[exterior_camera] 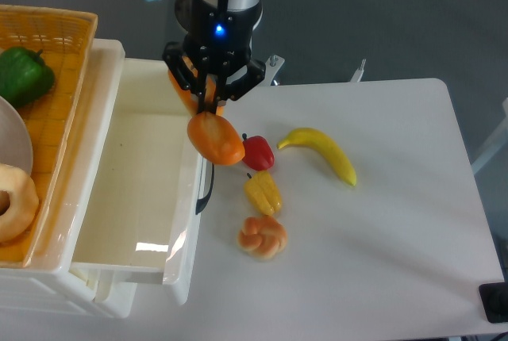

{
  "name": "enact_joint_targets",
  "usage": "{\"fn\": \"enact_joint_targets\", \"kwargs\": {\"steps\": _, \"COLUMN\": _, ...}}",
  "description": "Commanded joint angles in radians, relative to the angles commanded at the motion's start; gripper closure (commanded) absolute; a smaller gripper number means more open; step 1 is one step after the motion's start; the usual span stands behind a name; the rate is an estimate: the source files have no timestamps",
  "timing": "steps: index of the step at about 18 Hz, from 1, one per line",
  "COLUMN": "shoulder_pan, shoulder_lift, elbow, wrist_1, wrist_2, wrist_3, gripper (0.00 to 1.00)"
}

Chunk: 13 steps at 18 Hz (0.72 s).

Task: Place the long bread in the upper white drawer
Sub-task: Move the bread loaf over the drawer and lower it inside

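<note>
My gripper point(209, 91) is shut on the long bread point(214, 136), an orange-brown glossy loaf that sticks out on both sides of the fingers, seen foreshortened. It hangs in the air over the right rim of the upper white drawer point(151, 174), just above its dark curved handle point(208, 182). The drawer is pulled open, and its white inside holds nothing that I can see.
On the white table right of the drawer lie a red pepper point(258, 152), a yellow pepper point(263, 192), a round knotted bun point(263, 236) and a banana point(321, 153). A yellow woven basket point(55, 79) with a green pepper point(22, 75) sits on top at the left.
</note>
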State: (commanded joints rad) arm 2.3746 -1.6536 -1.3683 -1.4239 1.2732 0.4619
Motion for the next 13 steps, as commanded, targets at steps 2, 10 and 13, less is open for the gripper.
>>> {"fn": "enact_joint_targets", "kwargs": {"steps": 2, "shoulder_pan": -0.015, "shoulder_lift": -0.008, "elbow": -0.002, "wrist_1": 0.029, "wrist_2": 0.002, "wrist_3": -0.022, "gripper": 0.89}}
{"fn": "enact_joint_targets", "kwargs": {"steps": 10, "shoulder_pan": -0.046, "shoulder_lift": -0.026, "elbow": -0.011, "wrist_1": 0.062, "wrist_2": 0.003, "wrist_3": -0.022, "gripper": 0.87}}
{"fn": "enact_joint_targets", "kwargs": {"steps": 13, "shoulder_pan": -0.052, "shoulder_lift": -0.028, "elbow": -0.040, "wrist_1": 0.068, "wrist_2": 0.005, "wrist_3": -0.014, "gripper": 0.86}}
